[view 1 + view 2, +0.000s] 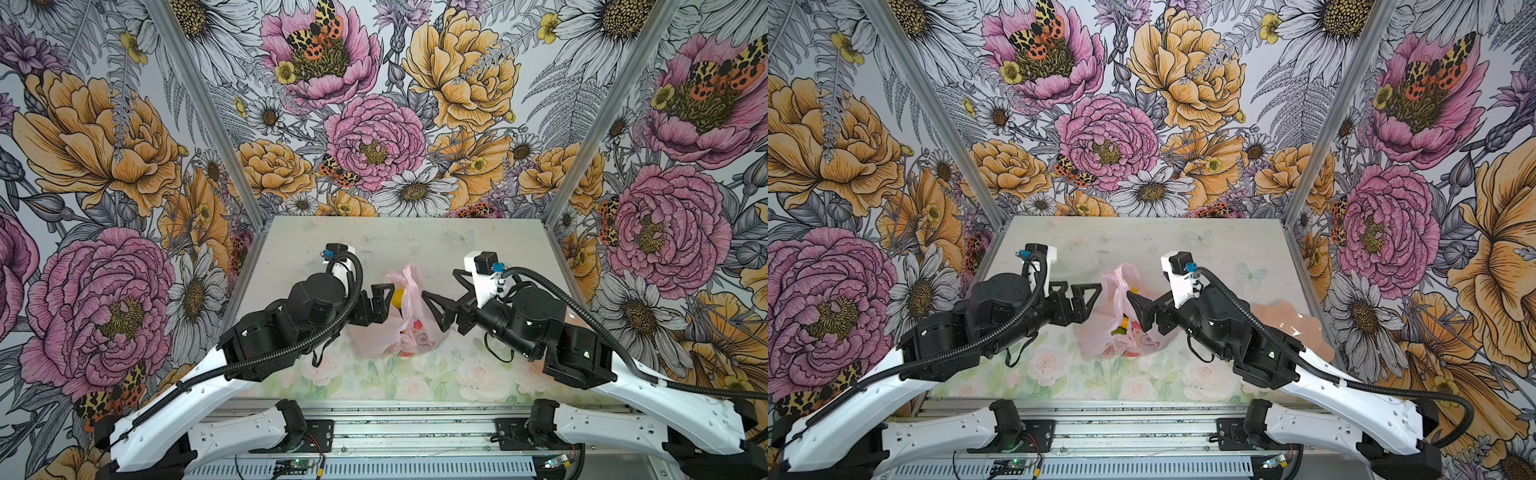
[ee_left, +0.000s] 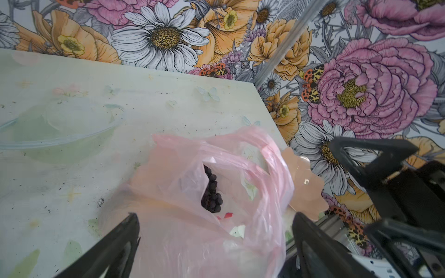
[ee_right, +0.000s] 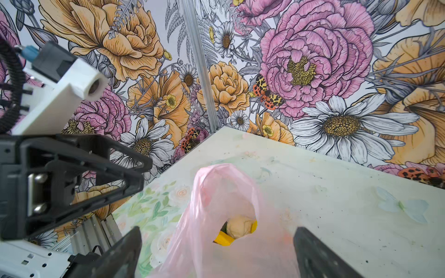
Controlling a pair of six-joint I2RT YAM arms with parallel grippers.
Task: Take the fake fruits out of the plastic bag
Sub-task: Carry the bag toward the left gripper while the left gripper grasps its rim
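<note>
Scene: The plastic bag (image 1: 374,336) is sitting mid-frame on the tabletop (image 1: 415,245) in both top views, its loop handles standing up toward the upper middle.
Left tool: The left tool (image 1: 388,303) is hanging with its jaws spread wide and gripping nothing, pressing in on the bag from the left of the frame.
Right tool: The right tool (image 1: 432,311) is facing it from the right of the frame, jaws equally wide and empty, its tips just beside the handles.
Fruit: The fake fruits are lying inside the bag. A dark grape bunch (image 2: 212,195) is showing through the mouth in the left wrist view. A cream pear (image 3: 239,227) and a yellow piece (image 3: 222,239), probably the banana, are peeking through a gap in the right wrist view.
Key relation: The bag is lying squarely between the two tools, with its long axis running from upper to lower frame. Neither arm is looking clearly nearer.
Likely call: Either tool is lining up with an opening; the film between the jaws is risking a pinch of plastic instead of fruit.
</note>
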